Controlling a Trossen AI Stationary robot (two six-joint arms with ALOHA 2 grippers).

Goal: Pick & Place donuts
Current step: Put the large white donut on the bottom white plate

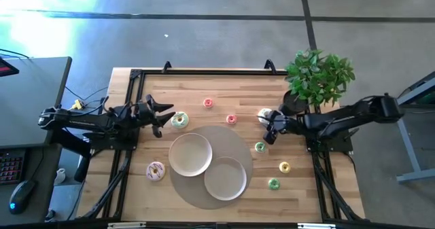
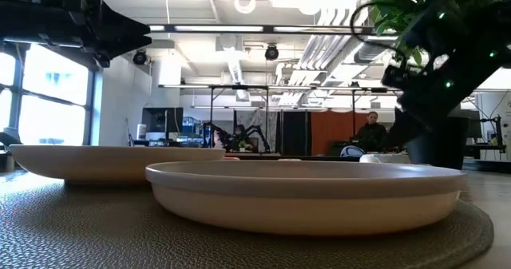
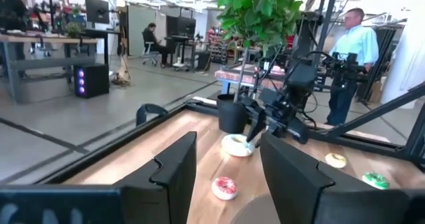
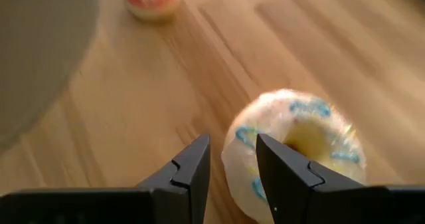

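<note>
The right gripper point(image 4: 232, 161) stands narrowly parted at the rim of the white-iced donut point(image 4: 299, 151), one finger partly hiding it, beside the plant pot point(image 1: 296, 103). The left gripper point(image 1: 162, 113) is partly open beside the green-iced donut point(image 1: 180, 120). Bare worktop point(image 1: 224, 86) lies behind both.

bright daylight glare on floor point(image 1: 41, 11) upper left; right wrist view blurred; low view backlit.
</note>
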